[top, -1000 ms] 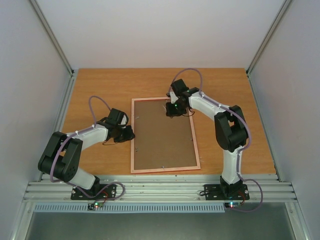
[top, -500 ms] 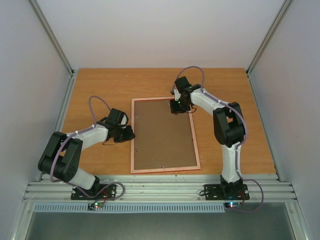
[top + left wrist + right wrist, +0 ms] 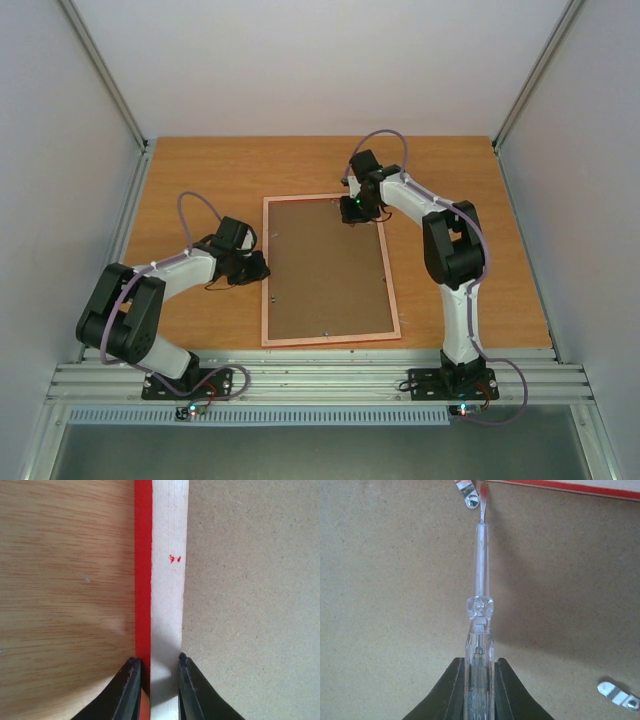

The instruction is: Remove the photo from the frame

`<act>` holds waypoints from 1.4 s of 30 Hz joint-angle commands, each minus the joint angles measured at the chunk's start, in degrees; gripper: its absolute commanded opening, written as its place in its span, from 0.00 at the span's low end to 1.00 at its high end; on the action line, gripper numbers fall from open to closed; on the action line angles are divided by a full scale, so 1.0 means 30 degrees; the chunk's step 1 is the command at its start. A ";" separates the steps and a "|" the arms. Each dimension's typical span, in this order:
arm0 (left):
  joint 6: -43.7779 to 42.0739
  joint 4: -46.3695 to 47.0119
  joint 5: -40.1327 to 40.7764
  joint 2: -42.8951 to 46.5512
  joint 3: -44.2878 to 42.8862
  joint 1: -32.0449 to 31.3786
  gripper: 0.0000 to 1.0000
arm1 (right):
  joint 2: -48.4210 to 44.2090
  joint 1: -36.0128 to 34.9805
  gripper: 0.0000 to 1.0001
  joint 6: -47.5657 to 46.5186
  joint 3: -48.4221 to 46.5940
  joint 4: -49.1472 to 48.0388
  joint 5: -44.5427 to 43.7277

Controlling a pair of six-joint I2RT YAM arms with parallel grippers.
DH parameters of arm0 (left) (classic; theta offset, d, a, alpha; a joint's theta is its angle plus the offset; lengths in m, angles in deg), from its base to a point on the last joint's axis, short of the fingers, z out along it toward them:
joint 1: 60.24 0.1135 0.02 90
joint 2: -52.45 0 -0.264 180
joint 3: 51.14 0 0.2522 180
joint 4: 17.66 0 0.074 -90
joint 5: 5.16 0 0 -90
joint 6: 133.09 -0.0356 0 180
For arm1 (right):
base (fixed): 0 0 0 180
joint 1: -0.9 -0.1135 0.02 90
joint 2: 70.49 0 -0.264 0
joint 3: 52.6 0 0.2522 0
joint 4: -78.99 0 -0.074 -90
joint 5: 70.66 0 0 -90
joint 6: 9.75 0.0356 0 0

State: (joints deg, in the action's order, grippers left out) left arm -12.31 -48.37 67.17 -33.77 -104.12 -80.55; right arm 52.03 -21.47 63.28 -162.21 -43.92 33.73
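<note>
Shifted slightly farther from the bases over the past second, right arm [image 3: 455, 250] only; left arm [image 3: 170, 270] unchanged. From left to right on the orange-brown wooden table [image 3: 200, 170], enclosed by plain white walls [image 3: 320, 60] with an aluminium rail [image 3: 320, 378] along the near edge: left gripper [image 3: 157, 661] pinched across the left side of the frame [image 3: 167, 580], lying face down mid-table with brown backing board [image 3: 325, 270] uppermost and photo hidden; right gripper [image 3: 479, 662] clamped on a clear screwdriver [image 3: 481, 555], tip at a metal tab [image 3: 470, 495] beside the frame's far side.
</note>
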 commanded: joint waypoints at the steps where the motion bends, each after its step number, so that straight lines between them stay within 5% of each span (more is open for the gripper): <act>1: -0.0137 0.0439 -0.1028 -0.0473 0.0275 -0.0142 0.19 | 0.0734 0.0133 0.01 -0.0454 -0.0818 0.0457 0.0305; 30: -0.0030 0.0340 -0.0910 -0.0327 0.0278 -0.0142 0.19 | 0.0527 -0.0336 0.01 -0.1592 -0.0905 0.1319 0.1567; 42: 0.0208 0.0436 -0.0505 -0.0123 0.0366 -0.0142 0.19 | -0.4279 -0.0336 0.01 -0.0980 0.2988 0.0120 0.0355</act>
State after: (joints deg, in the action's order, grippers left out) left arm -12.26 -48.37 67.23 -33.77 -104.12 -80.55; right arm 47.15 -22.06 59.59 -157.25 -42.44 36.95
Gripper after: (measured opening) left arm 0.186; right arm 0.146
